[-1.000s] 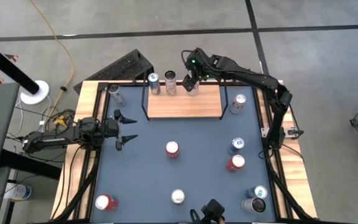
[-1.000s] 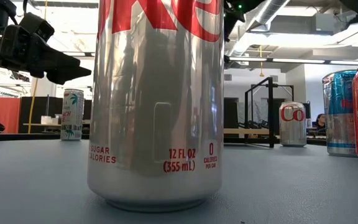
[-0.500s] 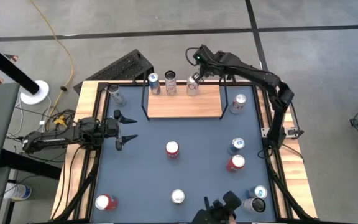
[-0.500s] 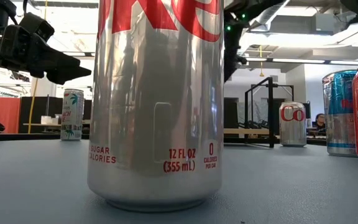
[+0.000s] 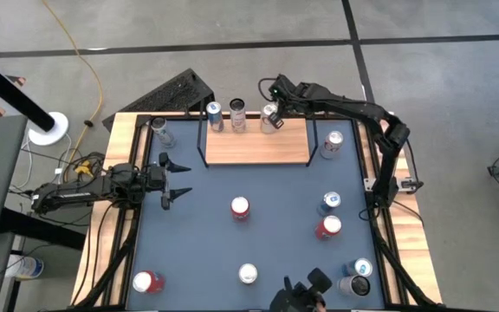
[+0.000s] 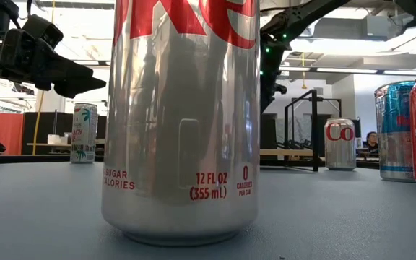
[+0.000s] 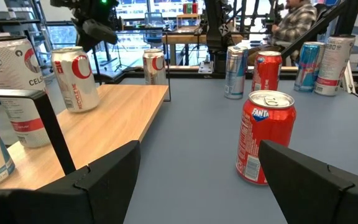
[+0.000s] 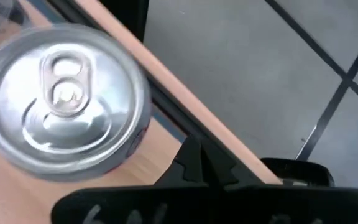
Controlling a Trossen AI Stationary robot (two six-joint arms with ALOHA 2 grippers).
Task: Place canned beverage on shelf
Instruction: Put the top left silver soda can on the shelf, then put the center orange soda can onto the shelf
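On the left, the left gripper (image 5: 178, 178) hangs over the left part of the table (image 5: 275, 251) with its jaws spread wide and holding nothing; this arm only waits.

Further right, the shelf (image 5: 256, 143) carries three cans along its far edge. The rightmost of them, the canned beverage (image 5: 269, 118), stands free on the wood near the far rail. The right gripper (image 5: 277, 92) is just beyond it, over the rail, with its jaws clenched on nothing.

So this can seems already delivered, and what is left is probably only to pull the arm away. Several other cans are on the table, not yet on the shelf.

The can stands upright: its long axis is vertical, and the lid with the pull tab (image 8: 64, 87) faces up.
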